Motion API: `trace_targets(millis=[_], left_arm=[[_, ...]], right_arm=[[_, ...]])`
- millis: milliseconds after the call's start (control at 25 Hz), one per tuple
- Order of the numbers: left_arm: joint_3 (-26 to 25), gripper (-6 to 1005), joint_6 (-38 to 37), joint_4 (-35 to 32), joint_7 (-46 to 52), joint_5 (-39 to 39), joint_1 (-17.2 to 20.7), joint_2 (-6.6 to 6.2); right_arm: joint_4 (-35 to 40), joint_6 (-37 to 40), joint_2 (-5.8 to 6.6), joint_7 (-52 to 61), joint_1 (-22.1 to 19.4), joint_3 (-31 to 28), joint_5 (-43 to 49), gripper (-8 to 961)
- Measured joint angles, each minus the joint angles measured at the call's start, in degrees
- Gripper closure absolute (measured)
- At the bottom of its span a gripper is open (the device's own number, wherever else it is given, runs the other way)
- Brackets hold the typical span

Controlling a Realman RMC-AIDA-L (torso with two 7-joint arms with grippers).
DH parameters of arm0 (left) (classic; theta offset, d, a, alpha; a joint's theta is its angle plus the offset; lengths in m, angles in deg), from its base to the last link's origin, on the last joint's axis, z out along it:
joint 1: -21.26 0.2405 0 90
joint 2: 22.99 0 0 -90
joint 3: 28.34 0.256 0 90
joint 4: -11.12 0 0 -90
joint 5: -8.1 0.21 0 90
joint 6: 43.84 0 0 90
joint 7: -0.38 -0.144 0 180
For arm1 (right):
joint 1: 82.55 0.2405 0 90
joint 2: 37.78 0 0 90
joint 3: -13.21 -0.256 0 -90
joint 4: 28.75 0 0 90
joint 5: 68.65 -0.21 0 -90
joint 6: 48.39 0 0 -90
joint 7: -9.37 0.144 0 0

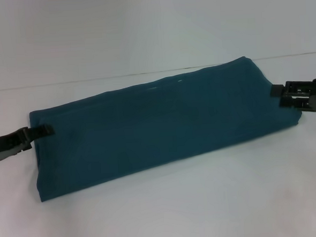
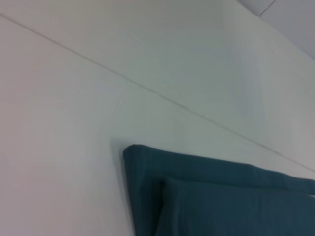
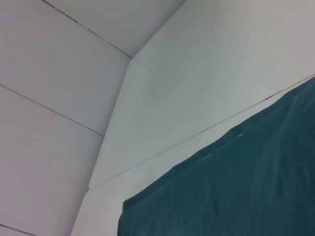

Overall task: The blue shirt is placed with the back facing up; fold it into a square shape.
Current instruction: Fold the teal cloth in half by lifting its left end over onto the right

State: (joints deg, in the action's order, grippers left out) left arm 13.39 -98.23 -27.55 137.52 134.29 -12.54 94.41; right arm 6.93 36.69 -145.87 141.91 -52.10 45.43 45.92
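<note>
We see the blue shirt (image 1: pixel 164 126) folded into a long band (plain side up) on the white desk (image 1: pixel 206 207). The left pincer (image 1: pixel 41 132) grips its left end; the right pincer (image 1: pixel 279 92) grips its right end.

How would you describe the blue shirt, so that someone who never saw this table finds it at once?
Look at the white table: the blue shirt lies across its middle, folded into a long band. The left gripper is at one short end and the right gripper at the other. It is the only dark teal cloth there.
</note>
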Motion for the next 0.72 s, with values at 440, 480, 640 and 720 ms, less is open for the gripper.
trace_targets(millis=[440, 480, 640, 720], left_arm=[[0.2, 144, 1.0, 0.7, 2.6, 3.0, -0.1, 0.02], [0.0, 144, 1.1, 0.8, 3.1, 3.0, -0.1, 0.02], [0.0, 144, 1.2, 1.1, 5.6, 3.1, 0.0, 0.02], [0.1, 144, 1.1, 1.2, 7.2, 3.1, 0.0, 0.13]], right_arm=[[-0.1, -0.5, -0.1, 0.0, 0.1, -0.2, 0.0, 317], [-0.1, -0.5, -0.1, 0.0, 0.1, -0.2, 0.0, 317], [-0.1, -0.5, -0.1, 0.0, 0.1, -0.2, 0.0, 319], [-0.1, -0.6, -0.1, 0.0, 0.1, -0.2, 0.0, 319]])
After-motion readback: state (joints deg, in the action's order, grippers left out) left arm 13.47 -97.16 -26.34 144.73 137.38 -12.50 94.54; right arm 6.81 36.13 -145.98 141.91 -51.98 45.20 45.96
